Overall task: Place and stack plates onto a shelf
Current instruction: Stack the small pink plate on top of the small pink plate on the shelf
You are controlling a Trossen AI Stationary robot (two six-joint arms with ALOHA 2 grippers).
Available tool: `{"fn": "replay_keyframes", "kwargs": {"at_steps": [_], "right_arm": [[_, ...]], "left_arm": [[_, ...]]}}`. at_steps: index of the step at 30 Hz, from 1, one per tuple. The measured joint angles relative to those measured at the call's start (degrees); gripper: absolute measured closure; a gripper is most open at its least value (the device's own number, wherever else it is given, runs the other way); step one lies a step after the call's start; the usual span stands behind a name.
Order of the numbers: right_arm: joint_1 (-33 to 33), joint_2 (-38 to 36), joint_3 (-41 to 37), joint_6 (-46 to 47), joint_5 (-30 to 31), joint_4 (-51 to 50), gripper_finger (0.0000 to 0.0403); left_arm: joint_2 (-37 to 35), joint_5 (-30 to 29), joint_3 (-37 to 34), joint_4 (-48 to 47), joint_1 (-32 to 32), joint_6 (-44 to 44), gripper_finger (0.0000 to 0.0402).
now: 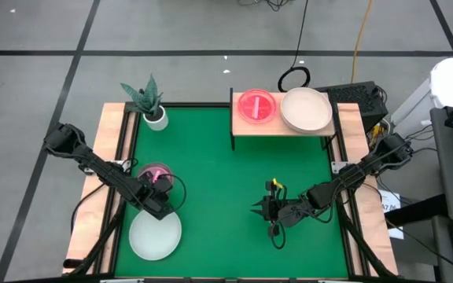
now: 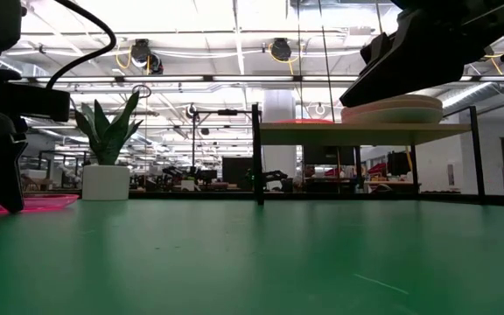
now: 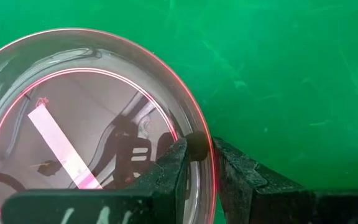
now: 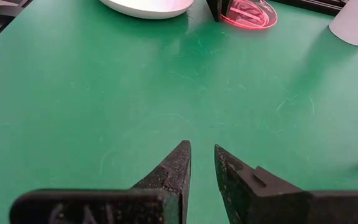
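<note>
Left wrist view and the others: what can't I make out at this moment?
- Left wrist view: the see-through plate is cut off by the frame edge; the left pincer hides part of its inside.
- High view: the left arm covers most of that plate.
- Low view: an arm hides part of the beige plate on the shelf.

The floor (image 1: 171, 31) around the table is grey, crossed by dark lines, with cables (image 1: 358, 39) trailing over it. A potted plant (image 1: 149, 102) in a white pot stands at the table's far left corner. Beyond, a wide hall stretches back under bright ceiling lights (image 2: 234, 39) and pipes, with a white pillar (image 2: 279, 131) and distant desks.
</note>
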Motion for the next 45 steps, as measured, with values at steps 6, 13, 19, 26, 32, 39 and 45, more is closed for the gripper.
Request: {"fn": "replay_keyframes", "kwargs": {"at_steps": [6,13,19,26,32,39,45], "right_arm": [[0.0,0.0,0.0,0.0,-0.02,-0.03,0.0348],[-0.01,0.0,0.0,0.0,-0.04,-0.17,0.0348],[0.0,0.0,0.0,0.02,-0.07,-0.2,0.0348],[0.0,0.0,0.0,0.02,-0.07,-0.22,0.0348],[-0.02,0.0,0.0,0.0,-0.07,-0.22,0.0348],[-0.01,0.0,0.0,0.0,-0.07,-0.22,0.0348],[-0.02,0.0,-1.49,1.44,-0.09,0.04,0.0348]], "left_arm": [[0.0,0.21,0.0,-0.08,0.0,0.22,0.0325],[0.0,0.32,0.01,-0.19,0.0,0.89,0.0325],[0.0,0.46,0.02,-0.62,0.0,1.07,0.0326],[0.0,0.65,0.04,-1.05,0.0,2.8,0.0326],[-0.02,0.49,0.04,-1.09,0.0,13.06,0.0326],[-0.02,0.35,0.03,-1.47,-0.02,18.77,0.0326],[-0.07,1.1,0.07,-3.61,-0.07,22.73,0.0326]]}}
